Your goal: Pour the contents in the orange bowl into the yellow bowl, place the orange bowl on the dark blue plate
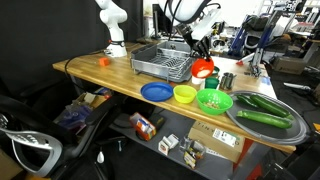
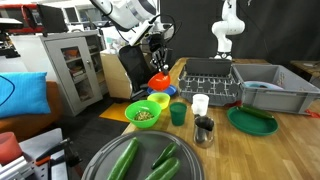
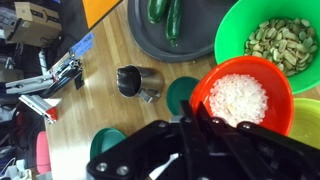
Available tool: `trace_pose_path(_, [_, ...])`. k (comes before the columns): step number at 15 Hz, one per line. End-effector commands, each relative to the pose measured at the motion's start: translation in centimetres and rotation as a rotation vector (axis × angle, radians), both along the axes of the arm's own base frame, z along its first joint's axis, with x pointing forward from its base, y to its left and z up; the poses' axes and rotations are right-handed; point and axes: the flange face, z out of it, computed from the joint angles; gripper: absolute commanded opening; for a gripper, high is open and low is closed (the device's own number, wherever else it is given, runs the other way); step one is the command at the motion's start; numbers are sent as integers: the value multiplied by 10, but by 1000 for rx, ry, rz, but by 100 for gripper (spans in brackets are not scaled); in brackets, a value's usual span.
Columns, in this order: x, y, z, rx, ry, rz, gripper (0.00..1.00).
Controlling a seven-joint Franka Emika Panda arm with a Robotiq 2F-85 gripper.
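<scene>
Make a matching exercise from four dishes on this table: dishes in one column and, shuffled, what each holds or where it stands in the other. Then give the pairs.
Dishes
1. orange bowl
2. green bowl
3. grey platter
4. yellow bowl

Descriptions
A. long dark green vegetables lie on it
B. stands between the dark blue plate and the green bowl
C. white grains inside
D. pale green pieces inside

Pairs: 1-C, 2-D, 3-A, 4-B
</scene>
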Motion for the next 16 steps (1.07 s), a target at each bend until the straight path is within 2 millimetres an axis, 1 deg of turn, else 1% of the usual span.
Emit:
trace_pose_path(1, [6,12,-10,-91,81,43,2])
trace_pose_path(4, [14,22,-25,-127,109,84,2])
trace_pose_path(9, [35,30,-45,-135,129,135,2])
trace_pose_path(12, [43,35,-52,-136,143,136,2])
trace_pose_path(16, [45,43,-59,-187,196,122,2])
